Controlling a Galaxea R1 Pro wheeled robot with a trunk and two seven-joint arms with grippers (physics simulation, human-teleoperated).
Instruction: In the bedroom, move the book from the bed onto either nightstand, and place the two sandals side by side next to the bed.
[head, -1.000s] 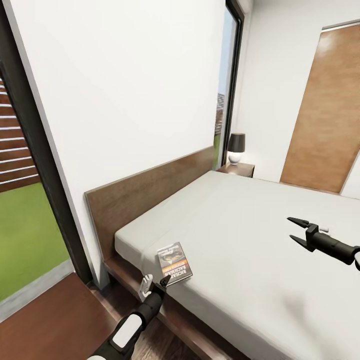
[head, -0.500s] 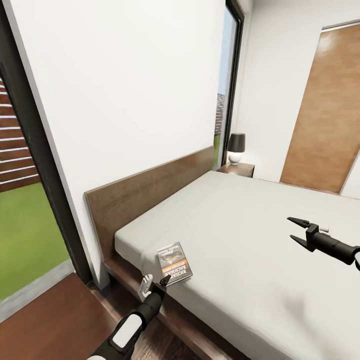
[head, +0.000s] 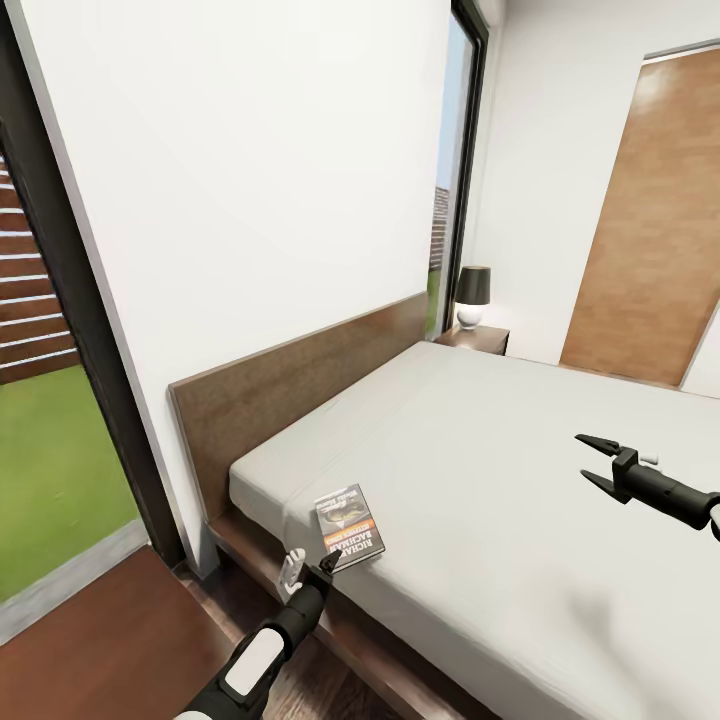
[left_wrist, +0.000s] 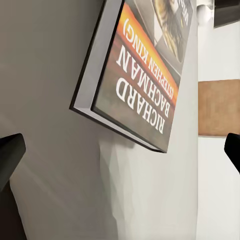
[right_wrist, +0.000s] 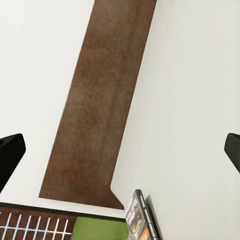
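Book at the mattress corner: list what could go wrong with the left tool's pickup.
1. The book lies flat on the bed, so the open left tool may push it rather than get under it.
2. It lies near the mattress edge; a nudge could tip it to the floor.

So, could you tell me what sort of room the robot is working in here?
It looks like a bedroom: a large low bed with a pale grey mattress and dark wood headboard, plus a small dark wooden nightstand carrying a black-shaded lamp.

Orange-banded dark book (head: 349, 525) — pale grey mattress (head: 500, 470)
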